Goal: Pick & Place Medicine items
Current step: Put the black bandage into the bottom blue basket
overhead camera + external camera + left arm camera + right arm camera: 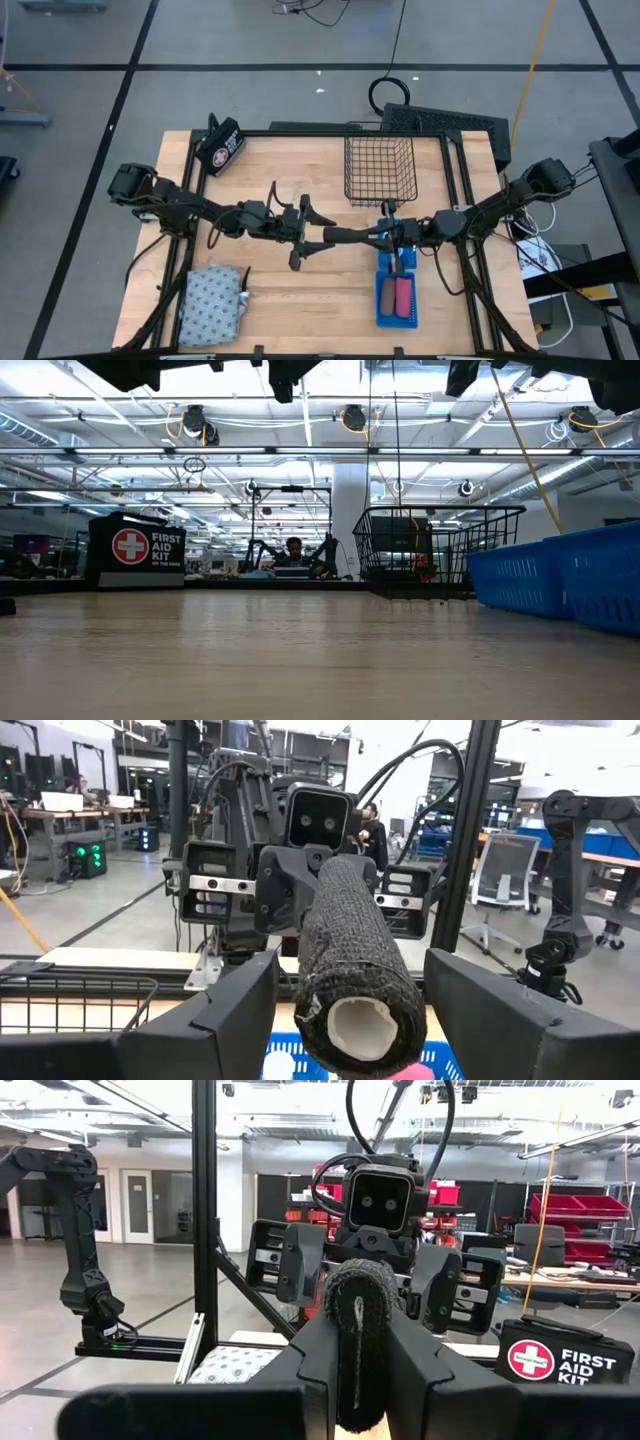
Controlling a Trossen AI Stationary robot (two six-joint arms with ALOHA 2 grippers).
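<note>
**Two arms meet over the table's middle with a black roll between them**

From above, a light wooden table [300, 300] carries two dark arms reaching toward each other from either side. The right gripper [322, 240] is clamped on one end of a black oblong roll [337, 236], a finger-sized piece wrapped in rough black fabric. In the right wrist view, the roll [360, 1342] stands pinched between that arm's two dark fingers [310, 1370], which press on it from both sides.

The left gripper [302, 212] faces it from the other side, held in the air, its fingers spread wide. In the left wrist view, the roll [355, 975] points straight at the camera, showing a pale hollow core at its end, and lies between the left fingers [225, 1015], which stand apart from it on each side and do not touch it.

Near the table's front left corner lies the grey-white patterned pouch [210, 305]. A flat blue tray [397, 297] sits front right, holding a brown piece [388, 294] and a pink piece [404, 294] side by side. A black wire basket [379, 172] stands at the back, and a black first aid case [221, 147] rests at the back left corner.
</note>
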